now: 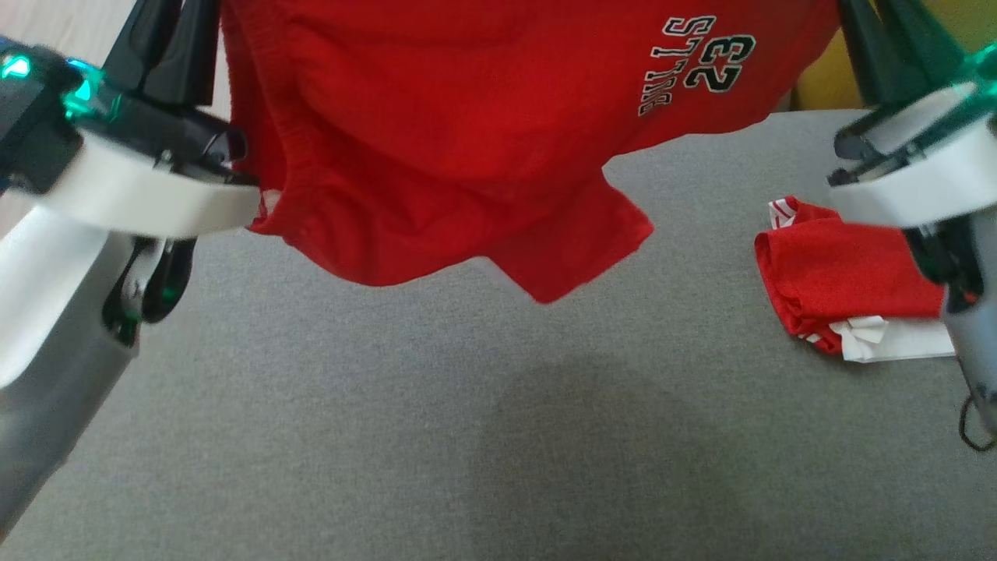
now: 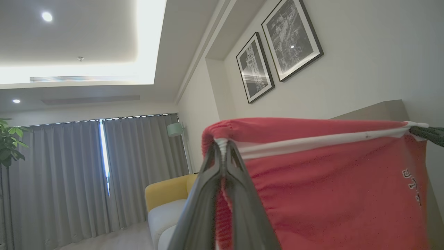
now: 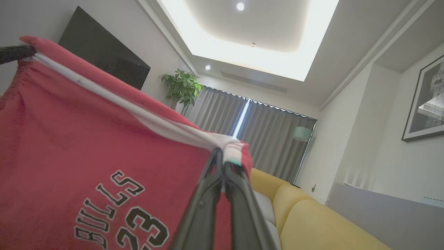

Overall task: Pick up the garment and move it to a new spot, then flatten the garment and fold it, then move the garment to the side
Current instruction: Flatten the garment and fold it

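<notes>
The garment [image 1: 436, 148] is a pair of red shorts with "BULLS 23" printed on one leg, and it hangs in the air above the grey surface [image 1: 436, 436]. Its white-striped side edge is stretched between my two grippers. My left gripper [image 2: 222, 144] is shut on one end of that edge, at the head view's upper left. At the upper right of that view, my right gripper [image 3: 219, 152] is shut on the other end of the garment [image 3: 86, 146]. In the head view both pairs of fingertips run off the top edge.
A second red and white garment [image 1: 841, 284] lies folded on the grey surface at the right, partly behind my right arm. A yellow sofa [image 3: 312, 215] stands beyond the surface. Framed pictures [image 2: 277, 52] hang on the wall.
</notes>
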Controlling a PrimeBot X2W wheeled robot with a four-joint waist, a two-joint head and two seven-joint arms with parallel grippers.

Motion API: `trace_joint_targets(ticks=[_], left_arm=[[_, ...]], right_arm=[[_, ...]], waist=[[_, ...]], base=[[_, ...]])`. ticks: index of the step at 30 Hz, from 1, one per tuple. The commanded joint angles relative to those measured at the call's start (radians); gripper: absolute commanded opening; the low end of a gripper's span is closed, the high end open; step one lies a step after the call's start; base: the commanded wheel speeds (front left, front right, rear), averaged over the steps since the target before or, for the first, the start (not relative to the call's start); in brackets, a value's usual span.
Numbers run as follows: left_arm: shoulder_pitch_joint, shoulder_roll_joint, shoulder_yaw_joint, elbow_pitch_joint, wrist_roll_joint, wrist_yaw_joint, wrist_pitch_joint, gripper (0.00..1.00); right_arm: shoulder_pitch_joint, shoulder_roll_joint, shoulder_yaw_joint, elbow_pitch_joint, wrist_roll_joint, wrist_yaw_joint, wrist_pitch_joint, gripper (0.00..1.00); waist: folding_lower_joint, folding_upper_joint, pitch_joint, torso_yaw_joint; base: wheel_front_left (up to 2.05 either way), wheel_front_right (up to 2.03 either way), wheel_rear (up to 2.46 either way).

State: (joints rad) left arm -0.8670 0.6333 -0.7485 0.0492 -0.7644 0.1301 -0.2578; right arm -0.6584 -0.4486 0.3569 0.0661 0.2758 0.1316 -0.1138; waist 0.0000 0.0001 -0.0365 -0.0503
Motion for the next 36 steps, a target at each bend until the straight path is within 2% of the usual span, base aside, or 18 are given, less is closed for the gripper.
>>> trace_joint_targets(ticks=[1,7,12,17,21,26,29,30,36], left_arm=[[-0.035,0.059,0.072,-0.037,0.006,0.018,-0.004,0.0],[-0.021,0.081,0.081,-0.09,0.005,0.035,0.014,0.0],[-0.104,0.038,0.069,-0.015,-0.011,-0.008,0.048,0.0],[-0.286,-0.03,0.051,0.174,0.021,-0.079,0.064,0.0],[-0.45,-0.09,0.066,0.358,0.051,-0.121,0.034,0.0],[-0.585,-0.165,0.118,0.511,0.078,-0.16,-0.001,0.0],[-0.584,-0.215,0.166,0.533,0.102,-0.182,-0.003,0.0],[-0.584,-0.215,0.166,0.533,0.102,-0.182,-0.003,0.0],[-0.408,-0.291,0.222,0.537,0.151,-0.234,-0.004,0.0]], right_arm=[[0.024,0.003,-0.022,-0.046,-0.016,-0.001,0.022,0.0],[0.072,0.011,-0.079,-0.124,-0.051,-0.001,0.103,0.0],[-0.019,0.014,-0.074,-0.076,-0.031,-0.001,0.144,0.0],[-0.243,0.015,-0.01,0.108,-0.007,-0.001,0.122,0.0],[-0.453,0.025,0.042,0.3,-0.039,-0.001,0.052,0.0],[-0.628,0.064,0.023,0.512,-0.085,-0.001,-0.066,0.0],[-0.646,0.084,0.018,0.613,-0.103,-0.001,-0.106,0.0],[-0.646,0.084,0.018,0.613,-0.103,-0.001,-0.106,0.0],[-0.544,0.082,0.1,0.755,-0.096,-0.001,-0.136,0.0]], waist=[[0.0,-0.0001,0.006,-0.001],[0.0,-0.0001,0.065,-0.003],[0.0,-0.0001,0.189,-0.006],[0.0,-0.0001,0.328,-0.013],[0.0,-0.0001,0.407,-0.017],[0.0,-0.0001,0.459,-0.014],[0.0,-0.0001,0.467,-0.006],[0.0,-0.0001,0.467,-0.006],[0.0,-0.0001,0.45,0.017]], base=[[0.0,0.0,0.0],[0.0,0.0,0.0],[0.0,0.0,0.0],[0.0,0.0,0.0],[0.0,0.0,0.0],[0.0,0.0,0.0],[0.0,0.0,0.0],[0.0,0.0,0.0],[0.0,0.0,0.0]])
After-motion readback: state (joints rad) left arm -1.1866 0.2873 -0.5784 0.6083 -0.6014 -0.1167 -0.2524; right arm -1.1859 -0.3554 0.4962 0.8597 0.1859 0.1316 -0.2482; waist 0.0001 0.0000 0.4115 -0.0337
